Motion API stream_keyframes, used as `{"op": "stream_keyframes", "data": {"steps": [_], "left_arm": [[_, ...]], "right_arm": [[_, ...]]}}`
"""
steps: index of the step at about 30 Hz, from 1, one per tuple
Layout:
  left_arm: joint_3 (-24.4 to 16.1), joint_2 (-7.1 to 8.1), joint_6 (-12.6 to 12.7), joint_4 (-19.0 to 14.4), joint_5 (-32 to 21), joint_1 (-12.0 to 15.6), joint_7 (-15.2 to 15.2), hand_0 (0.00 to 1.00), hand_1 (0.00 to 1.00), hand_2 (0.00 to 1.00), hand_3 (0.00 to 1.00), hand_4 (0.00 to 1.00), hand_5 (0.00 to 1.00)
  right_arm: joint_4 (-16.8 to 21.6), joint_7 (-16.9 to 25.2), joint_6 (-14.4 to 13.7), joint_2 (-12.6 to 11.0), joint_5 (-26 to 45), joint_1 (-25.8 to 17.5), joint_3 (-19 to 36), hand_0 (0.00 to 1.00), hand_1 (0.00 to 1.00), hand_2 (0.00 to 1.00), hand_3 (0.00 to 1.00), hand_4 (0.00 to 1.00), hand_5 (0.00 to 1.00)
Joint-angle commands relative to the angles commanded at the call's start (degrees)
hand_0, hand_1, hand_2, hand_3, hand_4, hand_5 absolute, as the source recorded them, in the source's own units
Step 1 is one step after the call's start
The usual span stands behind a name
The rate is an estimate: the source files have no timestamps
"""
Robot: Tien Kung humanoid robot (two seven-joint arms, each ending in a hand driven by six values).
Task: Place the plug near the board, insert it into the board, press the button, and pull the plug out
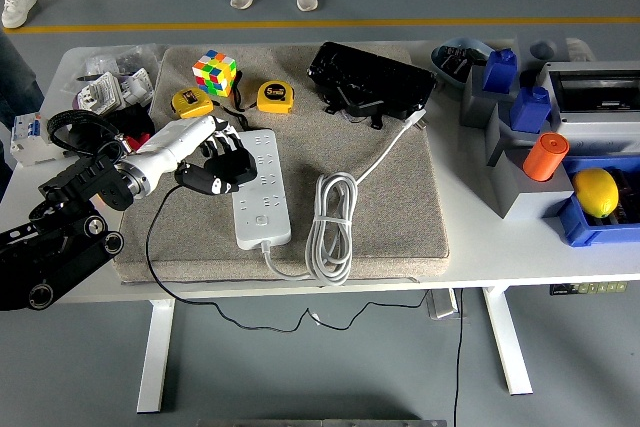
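- Hovering at the left edge of the white power strip (260, 190), the left hand (215, 162) has its dark fingers loosely curled, holding a black plug.
- White plug (417, 121) lies well off to the right, by the black case (370, 82), at the end of its coiled cable (333, 222).
- Strip's long axis runs near-to-far.
- Only the left arm's in sight, so it looks like a long reach across the strip.

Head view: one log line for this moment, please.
left hand: over left edge of power strip, fingers curled, holding black plug | plug: in left hand, not inserted | right hand: not in view
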Motion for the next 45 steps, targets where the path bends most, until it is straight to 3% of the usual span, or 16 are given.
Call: {"op": "stream_keyframes", "data": {"steps": [9,33,45], "left_arm": [[1.57,-0.60,-0.36,1.90,1.70,-0.89,0.32,0.408,0.412,0.451,0.538,0.900,0.002],[3.94,0.49,-1.54,3.05,2.29,-2.69,-1.37,0.417,0.410,0.448,0.539,0.895,0.002],[5.83,0.06,-1.80,3.93,2.54,-4.24,-0.97,0.452,0.425,0.455,0.541,0.899,0.002]], "right_arm": [[-0.01,0.01,-0.01,0.05,-0.02,0.00,0.09,0.715,0.720,0.735,0.653,0.998,0.633],[0.03,0.06,0.01,0.07,-0.07,0.05,0.21,0.714,0.720,0.735,0.653,0.998,0.631],[0.12,0.03,0.02,0.04,-0.13,0.20,0.44,0.714,0.720,0.735,0.652,0.998,0.630]]}}
